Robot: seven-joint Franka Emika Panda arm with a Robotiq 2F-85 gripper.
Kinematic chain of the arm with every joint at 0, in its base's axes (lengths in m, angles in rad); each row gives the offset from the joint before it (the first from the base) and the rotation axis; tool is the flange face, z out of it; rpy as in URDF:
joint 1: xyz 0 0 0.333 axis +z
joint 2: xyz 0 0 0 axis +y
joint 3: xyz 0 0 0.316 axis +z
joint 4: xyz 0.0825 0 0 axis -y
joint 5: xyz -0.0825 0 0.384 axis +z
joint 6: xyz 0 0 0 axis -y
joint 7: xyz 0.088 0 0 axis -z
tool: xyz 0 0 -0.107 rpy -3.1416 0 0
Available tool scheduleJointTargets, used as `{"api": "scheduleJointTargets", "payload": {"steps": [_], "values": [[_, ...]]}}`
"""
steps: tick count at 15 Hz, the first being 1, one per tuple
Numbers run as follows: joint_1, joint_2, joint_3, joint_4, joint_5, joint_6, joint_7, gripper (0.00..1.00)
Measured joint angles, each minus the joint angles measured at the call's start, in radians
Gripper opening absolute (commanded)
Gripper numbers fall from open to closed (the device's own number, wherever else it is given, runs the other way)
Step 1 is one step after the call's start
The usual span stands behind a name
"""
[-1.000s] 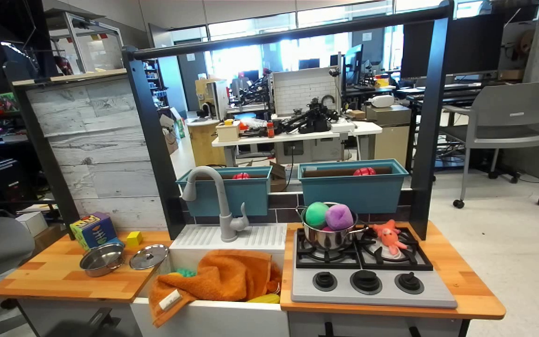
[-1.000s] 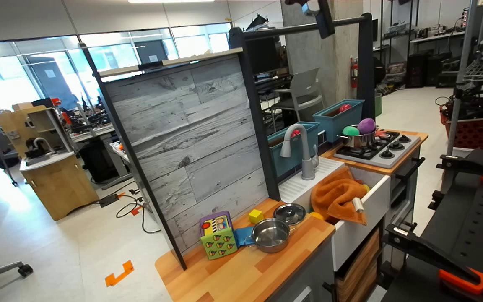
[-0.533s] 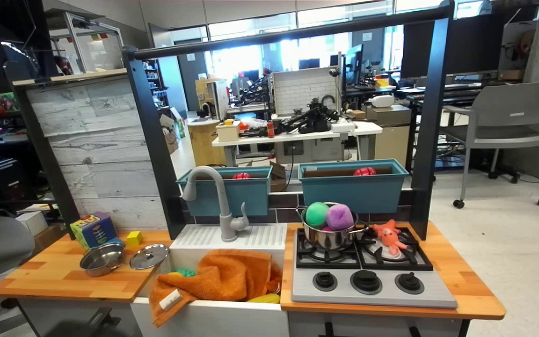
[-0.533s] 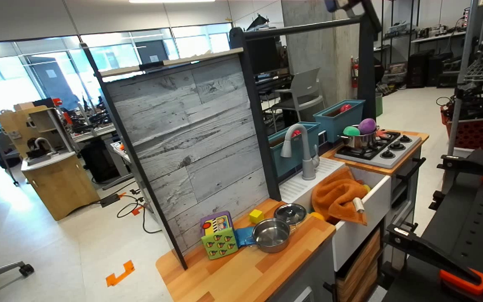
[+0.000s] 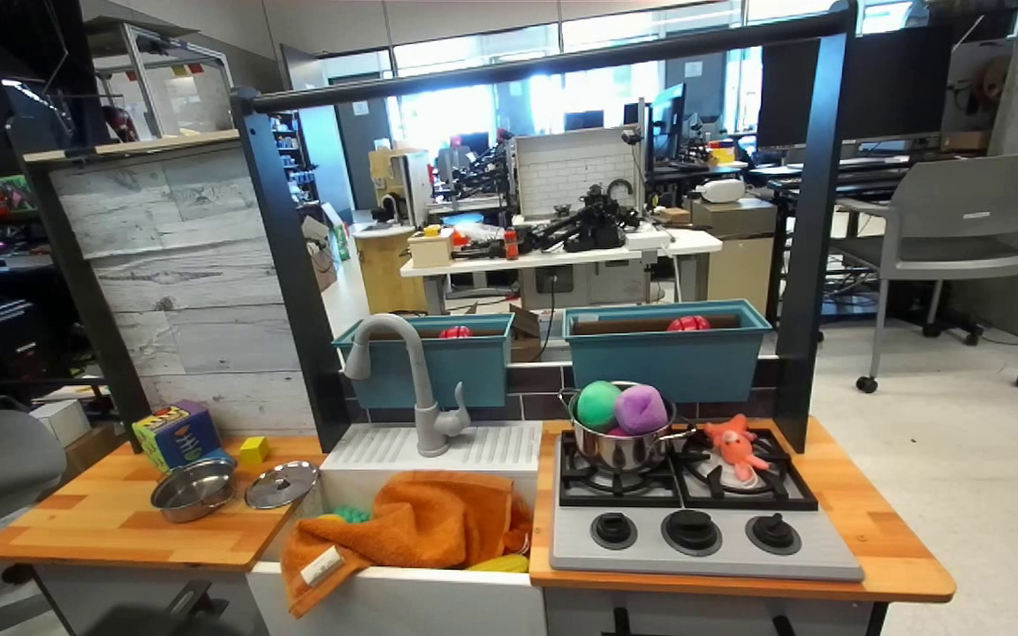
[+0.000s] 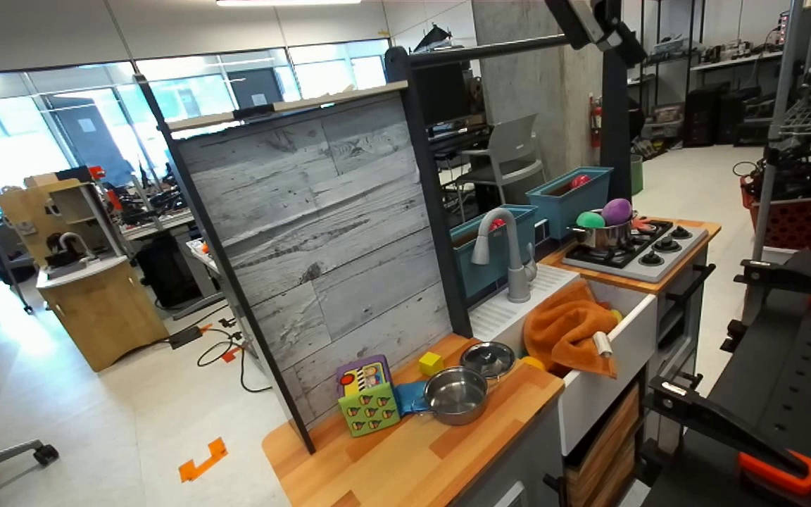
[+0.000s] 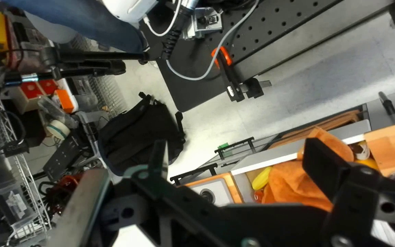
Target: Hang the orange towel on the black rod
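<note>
The orange towel point(image 5: 438, 521) lies bunched in the white sink point(image 5: 412, 605), with a tagged corner draped over the front wall. It also shows in an exterior view point(image 6: 567, 327) and in the wrist view point(image 7: 286, 178). The black rod point(image 5: 544, 65) spans the two uprights high above the sink and stove, and shows in an exterior view too point(image 6: 490, 49). My gripper point(image 7: 236, 151) is open and empty, its fingers wide apart, high above the sink and apart from the towel. In an exterior view, part of the robot's hand point(image 6: 592, 28) shows near the rod's far end.
A grey faucet point(image 5: 421, 380) stands behind the sink. A pot with soft balls point(image 5: 622, 449) and an orange plush toy point(image 5: 736, 450) sit on the stove point(image 5: 695, 543). A pan point(image 5: 193, 488), lid point(image 5: 283, 485) and yellow block point(image 5: 254, 450) lie on the left counter. Teal planters point(image 5: 666, 358) hang behind.
In an exterior view, the robot's hand has moved right along the rod, then turned, so more of it shows. The towel has not moved.
</note>
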Motion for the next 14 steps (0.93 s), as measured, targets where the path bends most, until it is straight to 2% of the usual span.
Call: {"api": "scheduleJointTargets", "payload": {"steps": [4,6,8,11,14], "values": [[0.034,0.136,-0.003,0.231,-0.032,-0.222,-0.174,1.0],[0.056,0.186,-0.004,0.321,-0.031,-0.283,-0.245,1.0],[0.068,0.217,-0.005,0.368,-0.03,-0.287,-0.259,1.0],[0.075,0.228,-0.012,0.375,-0.029,-0.284,-0.274,1.0],[0.075,0.213,-0.024,0.356,-0.001,-0.206,-0.407,1.0]]}}
